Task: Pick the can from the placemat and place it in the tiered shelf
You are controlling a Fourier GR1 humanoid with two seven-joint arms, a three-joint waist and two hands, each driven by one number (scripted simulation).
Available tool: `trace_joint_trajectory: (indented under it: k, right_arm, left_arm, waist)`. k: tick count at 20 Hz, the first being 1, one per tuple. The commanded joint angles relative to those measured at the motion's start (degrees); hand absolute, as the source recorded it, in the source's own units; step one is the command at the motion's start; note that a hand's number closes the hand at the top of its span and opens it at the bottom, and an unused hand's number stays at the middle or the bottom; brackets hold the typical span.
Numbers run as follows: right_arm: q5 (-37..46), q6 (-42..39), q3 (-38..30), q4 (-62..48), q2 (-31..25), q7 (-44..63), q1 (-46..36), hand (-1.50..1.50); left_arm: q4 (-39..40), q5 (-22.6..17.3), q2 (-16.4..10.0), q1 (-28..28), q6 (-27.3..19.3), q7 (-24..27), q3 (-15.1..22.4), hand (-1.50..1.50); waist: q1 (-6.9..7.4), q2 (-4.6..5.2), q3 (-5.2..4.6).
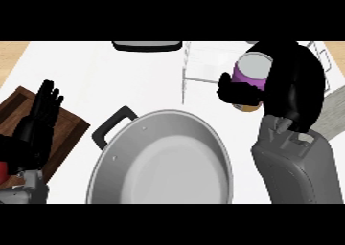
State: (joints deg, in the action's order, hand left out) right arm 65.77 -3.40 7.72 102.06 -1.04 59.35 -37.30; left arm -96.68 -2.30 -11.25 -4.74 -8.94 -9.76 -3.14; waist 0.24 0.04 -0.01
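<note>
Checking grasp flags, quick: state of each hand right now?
Left hand: open, fingers straight up, holding nothing.
Right hand: closed around the can.

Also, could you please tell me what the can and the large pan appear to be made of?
The can looks like metal under a purple label: its flat pale-grey top suggests a tin lid, though not surely. The pan appears satin grey metal, with a soft sheen across its bowl; its black handle looks matte, perhaps plastic.

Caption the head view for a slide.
Right hand holds the purple can at the white tiered shelf, beyond a large grey pan; left hand rests open.
</note>
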Motion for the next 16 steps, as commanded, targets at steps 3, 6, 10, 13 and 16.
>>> trace_joint_trajectory:
  k: [3, 6, 10, 13, 16]
  right_arm:
    - [-1.23, 8.94, -6.40, -8.01, -1.94, -6.36, 2.35, 1.50]
    - [-1.01, 16.13, -7.93, -16.63, -0.55, -9.90, -0.63, 1.50]
    - [-2.69, 20.23, -11.72, -23.35, -2.75, -14.09, -4.03, 1.50]
    - [-4.63, 23.53, -13.72, -30.55, -4.35, -18.66, -7.46, 1.50]
    - [-6.85, 20.33, -15.05, -34.98, -6.53, -19.93, -10.72, 1.50]
  left_arm:
    - [-3.52, 2.08, 1.39, 3.57, -0.68, 0.09, 1.40, 0.00]
    - [-2.04, 1.33, 0.21, -0.35, 0.03, -2.05, -0.21, 0.00]
    - [-0.64, 2.29, 2.73, 3.90, 0.31, 3.51, 1.24, 0.00]
    - [0.81, 1.83, 1.94, -0.11, 0.83, 1.09, 0.24, 0.00]
    - [0.51, 0.71, 1.15, -1.26, 1.65, -0.13, -1.28, 0.00]
  waist:
    - [0.21, 0.01, 0.02]
    - [0.31, 0.11, 0.02]
    - [0.41, 0.10, 0.01]
    - [0.38, 0.16, 0.01]
    - [0.29, 0.12, 0.00]
